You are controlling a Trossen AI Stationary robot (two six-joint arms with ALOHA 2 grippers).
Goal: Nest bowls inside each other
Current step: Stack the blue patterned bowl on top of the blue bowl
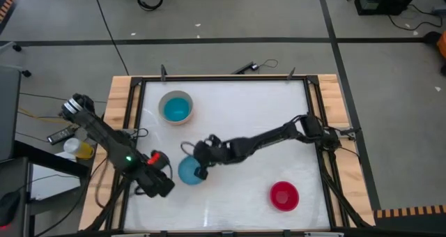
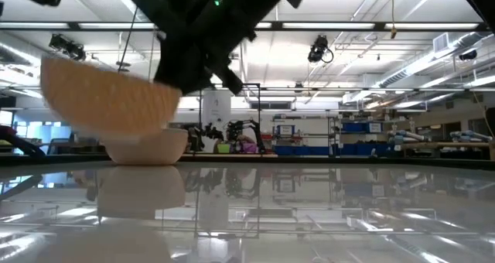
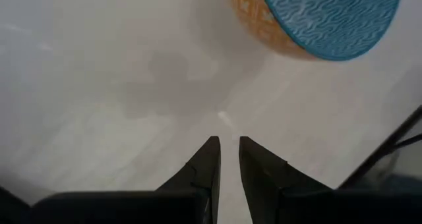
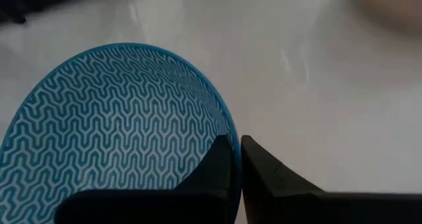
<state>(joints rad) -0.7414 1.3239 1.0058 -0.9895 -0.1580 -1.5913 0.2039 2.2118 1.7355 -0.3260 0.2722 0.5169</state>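
A textured blue bowl (image 1: 188,171) with an orange-tan outer side (image 3: 264,33) is in my right gripper (image 4: 235,141), near the middle of the table's near half. In the low view this bowl (image 2: 108,100) hangs tilted above the table. At the far left a cyan bowl (image 1: 176,110) sits inside a beige bowl (image 1: 164,101), which stands on its base. Near the front right stands a red bowl (image 1: 283,195). My left gripper (image 3: 227,141) hovers just left of the blue bowl, its fingers a narrow gap apart with nothing between them. My right gripper pinches the blue bowl's rim (image 4: 224,128), with one finger (image 4: 214,165) over the patterned inside and the other (image 4: 264,165) outside the wall. The fingers slant down at it from the table's right. The bowl is lifted clear of the table and tilted.
A dark frame (image 1: 223,78) and wooden strips (image 1: 118,111) border the white table. The middle and far right of the table (image 1: 265,104) are bare. A yellow object (image 1: 81,150) lies off the table at the left.
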